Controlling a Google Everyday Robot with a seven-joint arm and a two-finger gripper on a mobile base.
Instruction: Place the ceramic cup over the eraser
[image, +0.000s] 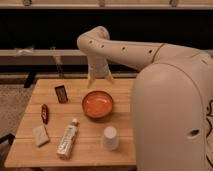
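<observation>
At the left of the wooden table (123, 95), the eraser (61, 93) lies flat, its long axis running roughly front to back. Over the far edge, the gripper (100, 79) hangs, fingers apart and empty. The ceramic cup (110, 138) stands well apart near the front edge, in front of the orange bowl (97, 104).
</observation>
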